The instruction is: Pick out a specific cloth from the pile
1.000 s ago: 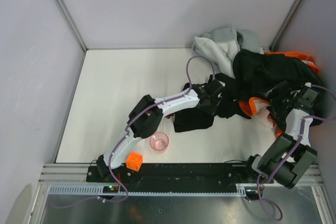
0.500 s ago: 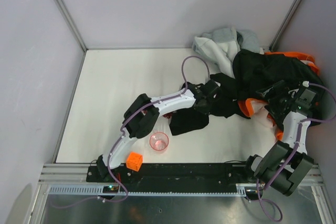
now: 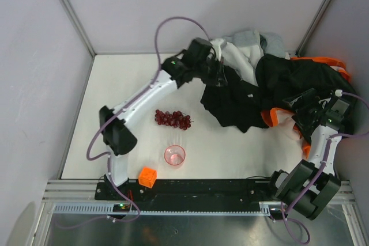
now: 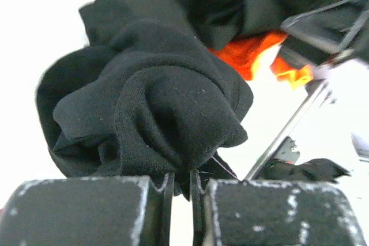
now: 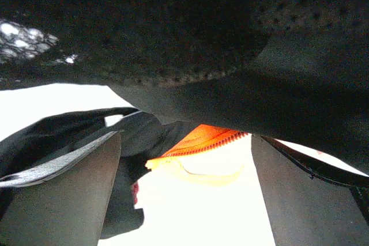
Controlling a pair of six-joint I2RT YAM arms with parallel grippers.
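My left gripper [image 3: 218, 78] is raised at the back of the table, shut on the small black cloth [image 3: 230, 105]. The cloth hangs from it beside the pile's left edge. In the left wrist view the jaws [image 4: 181, 180] pinch a fold of the bunched cloth [image 4: 155, 108]. The pile holds a large black garment [image 3: 294, 82], an orange one [image 3: 271, 117] and pale grey-white ones [image 3: 239, 47]. My right gripper [image 3: 302, 108] is open at the pile's right side. In the right wrist view its fingers [image 5: 184, 200] stand wide apart under black fabric, with an orange zipper edge [image 5: 202, 141] between them.
A bunch of red grapes [image 3: 173, 119] lies on the white table at centre. A pink cup [image 3: 174, 155] and an orange cube [image 3: 147, 176] sit near the front edge. Grey walls close the back and sides.
My left arm has swung up and toward the back, carrying the black cloth off the table's middle. Grapes that it covered now show. The right arm has barely moved.
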